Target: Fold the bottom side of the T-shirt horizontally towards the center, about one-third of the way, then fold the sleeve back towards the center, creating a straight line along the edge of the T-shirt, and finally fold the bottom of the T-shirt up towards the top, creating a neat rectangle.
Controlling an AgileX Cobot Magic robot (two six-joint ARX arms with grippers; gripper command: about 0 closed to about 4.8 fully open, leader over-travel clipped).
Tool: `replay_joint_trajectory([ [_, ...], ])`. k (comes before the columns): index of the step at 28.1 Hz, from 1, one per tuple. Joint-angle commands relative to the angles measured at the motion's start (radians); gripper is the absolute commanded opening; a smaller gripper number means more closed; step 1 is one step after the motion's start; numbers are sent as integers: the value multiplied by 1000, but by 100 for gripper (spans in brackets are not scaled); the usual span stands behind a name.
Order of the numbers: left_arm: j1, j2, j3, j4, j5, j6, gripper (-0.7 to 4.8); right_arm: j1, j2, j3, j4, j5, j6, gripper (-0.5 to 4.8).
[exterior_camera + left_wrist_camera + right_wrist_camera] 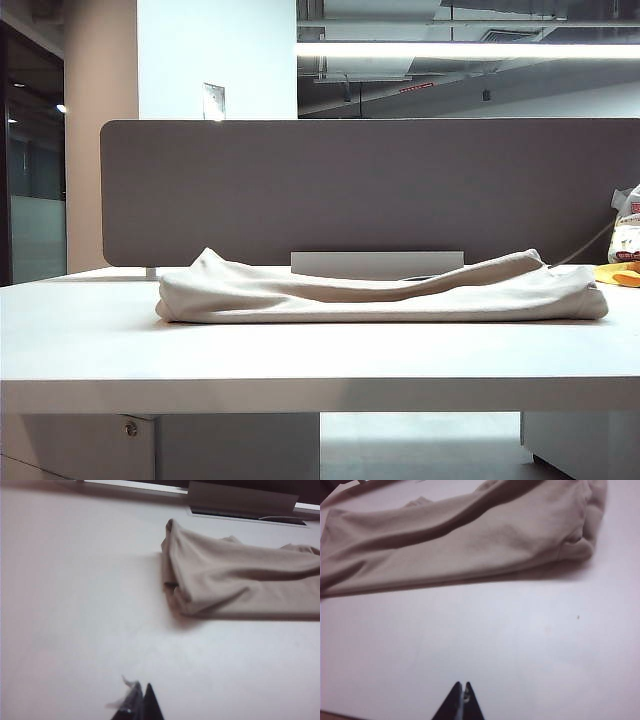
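Finishing: T-shirt (pixel 380 295) lies folded long; left gripper (pixel 141 692) and right gripper (pixel 462 690) pressed together, empty, near 6 o'clock; next, retreat.

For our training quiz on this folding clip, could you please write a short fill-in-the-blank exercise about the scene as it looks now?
1. The T-shirt lies ____ into a long band across the white table.
2. The left gripper has its jaws ____.
3. The right gripper is above bare table and holds ____.
4. Behind the T-shirt stands a grey ____ panel.

Missing words: folded; shut; nothing; divider
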Motion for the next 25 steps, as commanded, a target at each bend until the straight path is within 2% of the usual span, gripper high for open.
replay_joint_trajectory([
  [1,-1,-102,-48,-54,-1,-70,-6,0,-25,-37,14,3,13,-6],
  [3,-1,-146,-85,-64,0,-131,-6,0,-25,-58,16,3,14,-6],
  [5,-1,-164,-123,-66,2,-149,-6,0,-25,-79,21,3,14,-6],
  [18,-1,-167,-166,-81,-8,-155,-6,-1,-23,-109,14,28,14,-6],
  [25,-1,-167,-166,-83,25,-171,-5,-1,-23,-109,13,27,14,-6],
])
